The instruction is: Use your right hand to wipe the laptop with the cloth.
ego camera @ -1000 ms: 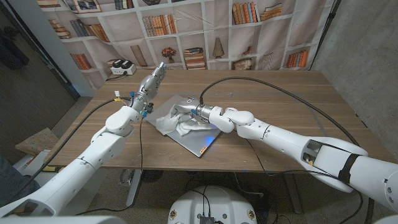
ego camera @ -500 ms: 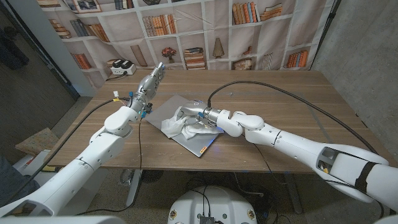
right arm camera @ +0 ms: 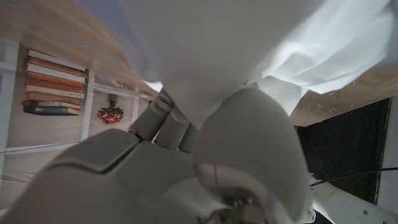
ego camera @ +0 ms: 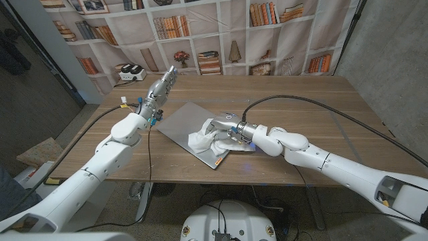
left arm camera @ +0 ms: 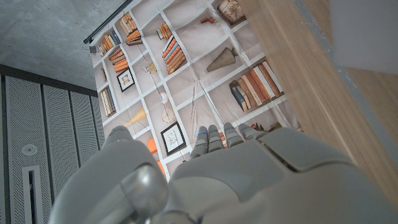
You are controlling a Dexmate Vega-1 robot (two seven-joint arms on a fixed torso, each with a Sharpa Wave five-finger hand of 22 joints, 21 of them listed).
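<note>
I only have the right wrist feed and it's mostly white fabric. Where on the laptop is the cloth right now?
Observer: In the head view the cloth is bunched on the laptop's near right part, by the corner toward the robot.
Operator: Is my right hand actually on it?
Observer: Yes, the right hand presses on the cloth's right side, over the laptop's right edge.
Operator: And the left hand, is it in the way?
Observer: No. The left hand is raised beyond the laptop's far left edge, fingers straight, holding nothing.
</note>
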